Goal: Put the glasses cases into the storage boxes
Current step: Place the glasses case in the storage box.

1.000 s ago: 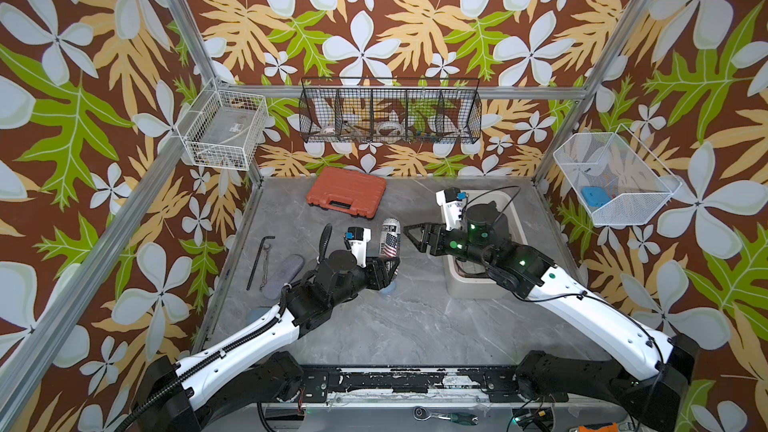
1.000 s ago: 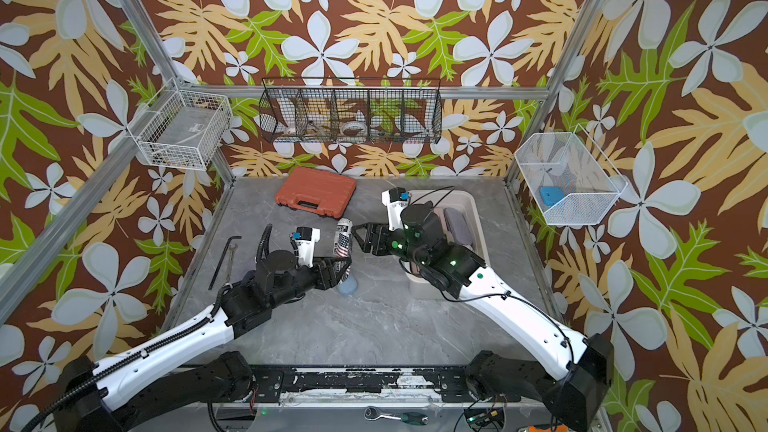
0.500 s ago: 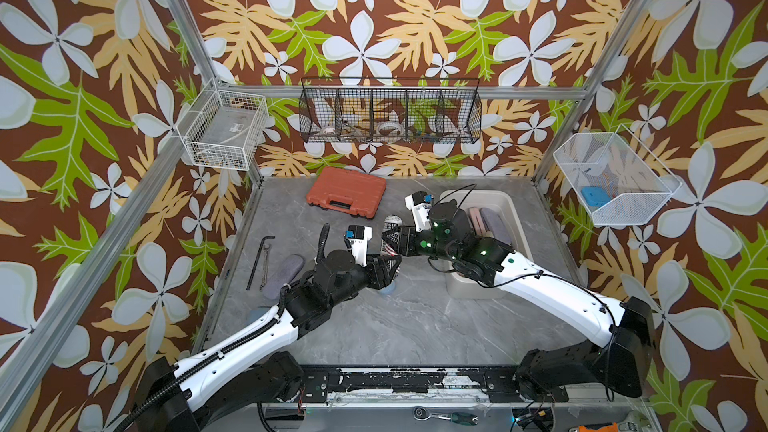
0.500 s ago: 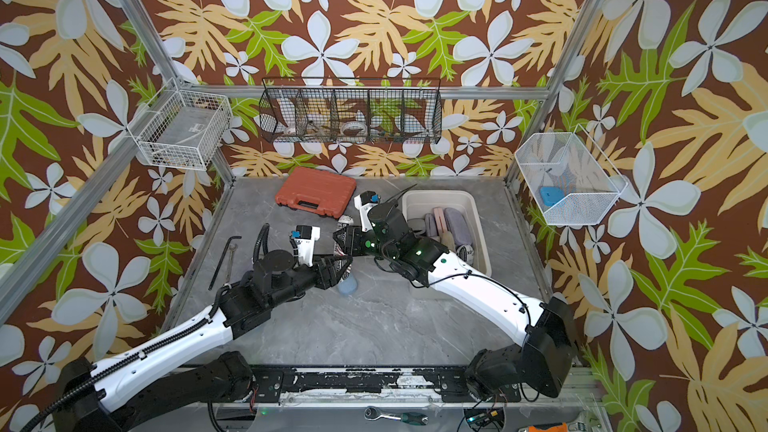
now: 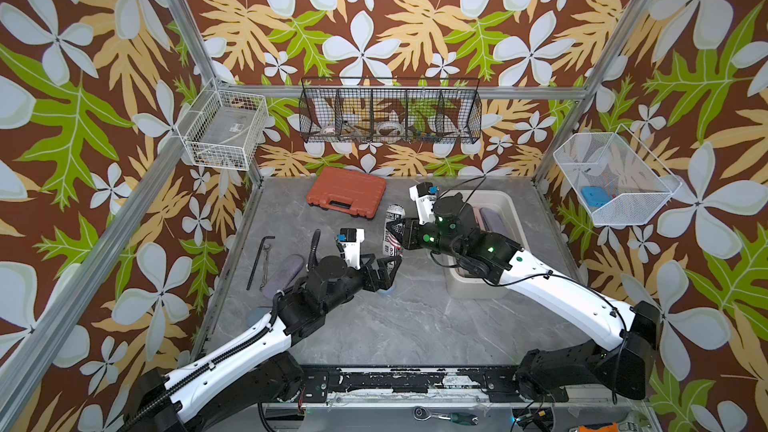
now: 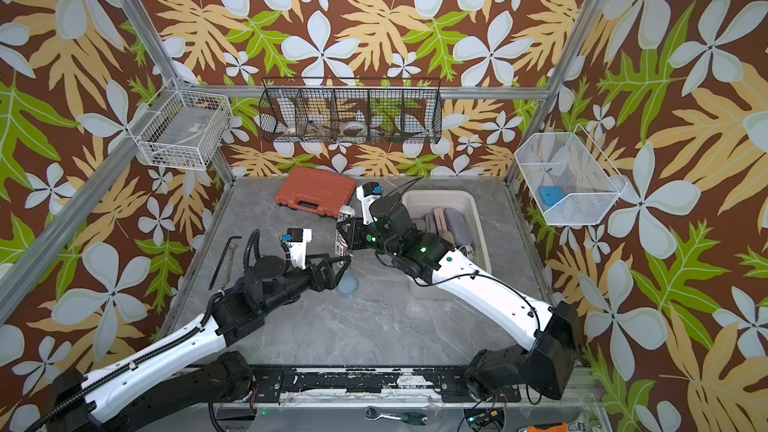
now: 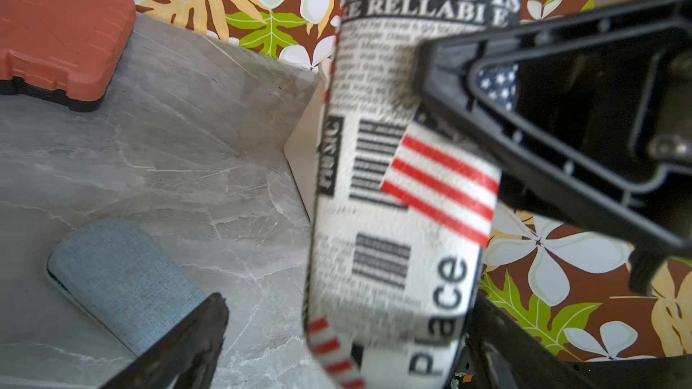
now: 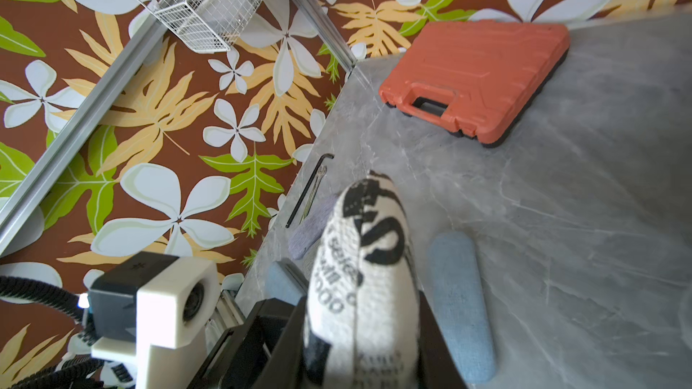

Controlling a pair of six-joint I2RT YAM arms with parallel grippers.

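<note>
Over grey table [image 5: 415, 326], newspaper case [image 5: 393, 218] roughly upright

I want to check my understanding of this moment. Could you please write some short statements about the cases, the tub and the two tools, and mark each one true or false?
1. The right tool grips the newspaper-print case. True.
2. The orange toolcase lies inside the cream tub. False: it lies on the table, outside the tub, near the back wall.
3. Several cases lie in the cream tub. True.
4. The left tool is shut on the newspaper-print case. False: its jaws stand wide open by the case's lower end.
5. A blue case lies on the table. True.
</note>
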